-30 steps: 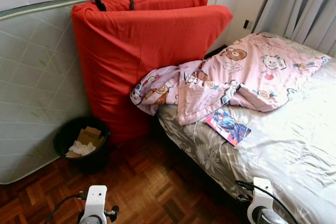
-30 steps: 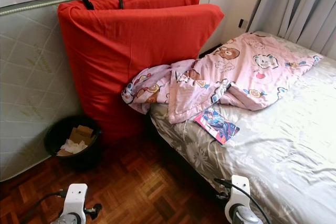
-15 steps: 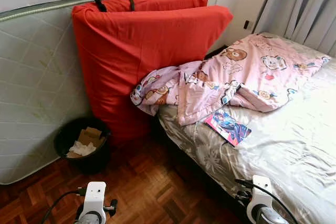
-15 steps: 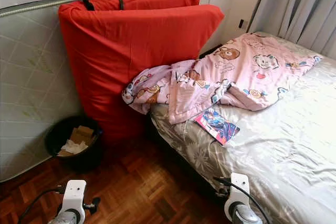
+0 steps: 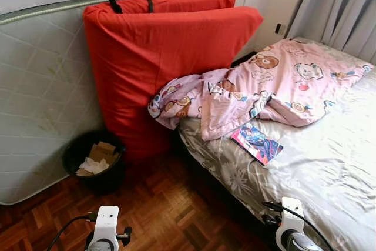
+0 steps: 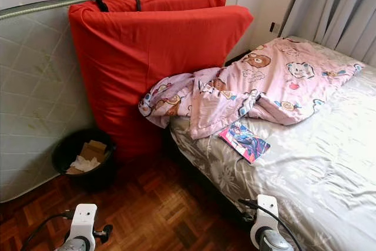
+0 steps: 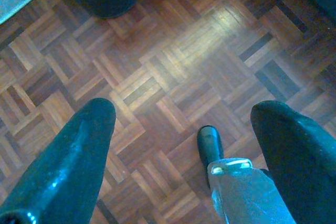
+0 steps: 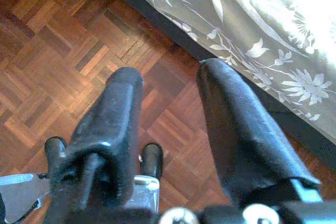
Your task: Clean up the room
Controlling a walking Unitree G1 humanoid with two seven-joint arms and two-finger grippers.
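A crumpled pink cartoon blanket [image 5: 276, 83] lies across the bed [image 5: 329, 168], one end hanging off its corner. A colourful booklet [image 5: 256, 143] rests on the grey floral sheet near the bed's edge. Both arms hang low at the bottom of the head views. In the left wrist view my left gripper [image 7: 181, 114] is open above bare parquet. My right gripper [image 8: 168, 82] is open too, over the floor beside the bed's side, holding nothing.
A black bin [image 5: 94, 160] with paper and cardboard stands on the parquet by a red mattress [image 5: 158, 57] leaning on a pale quilted one [image 5: 41, 86]. Grey curtains [image 5: 341, 4] hang at the back right. Open floor [image 5: 170, 210] lies between bin and bed.
The whole picture has shifted slightly right, so the camera moved a little. The things on the bed and both arms stay as they were.
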